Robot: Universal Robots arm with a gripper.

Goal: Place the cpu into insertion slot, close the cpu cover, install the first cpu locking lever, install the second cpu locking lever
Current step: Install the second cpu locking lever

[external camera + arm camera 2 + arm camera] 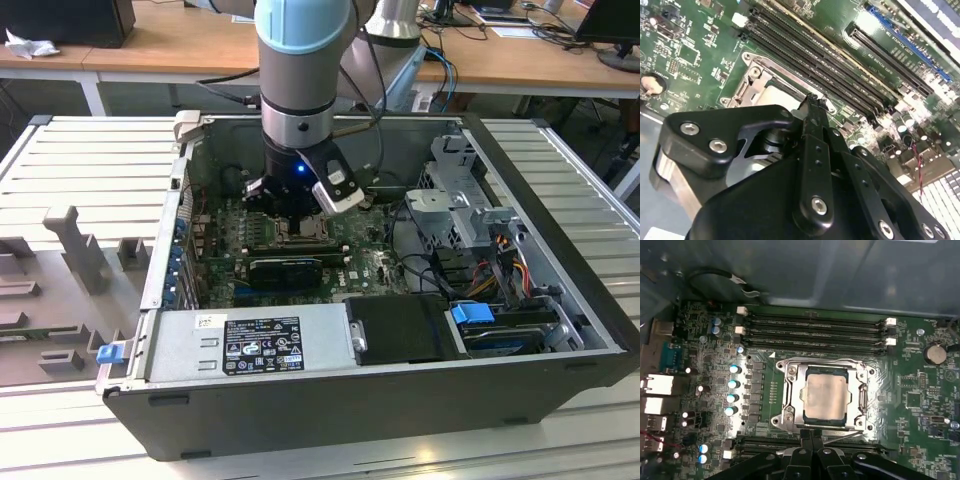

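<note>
The cpu [826, 396], a pale square chip, lies flat in the insertion slot [803, 412] on the green board. The cpu cover [790, 405], a silvery frame, lies down around it. A thin wire lever [825, 361] runs along one side of the cover, and another [842, 430] runs along the side nearest my fingers. My gripper [812, 436] is shut, its black fingers pressed together with their tips at that nearer edge of the cover. The second wrist view shows the gripper [812, 102] tips just above the cover [747, 87] beside the cpu [775, 95]. In the exterior view the gripper [290, 205] hangs low over the socket [300, 232].
Long black memory slots [815, 327] flank the socket. A black expansion card [285, 268] lies near the socket. A power supply [250, 340], a drive cage [460, 190] and loose cables [500, 250] stand inside the open case. A coin battery [934, 354] sits on the board.
</note>
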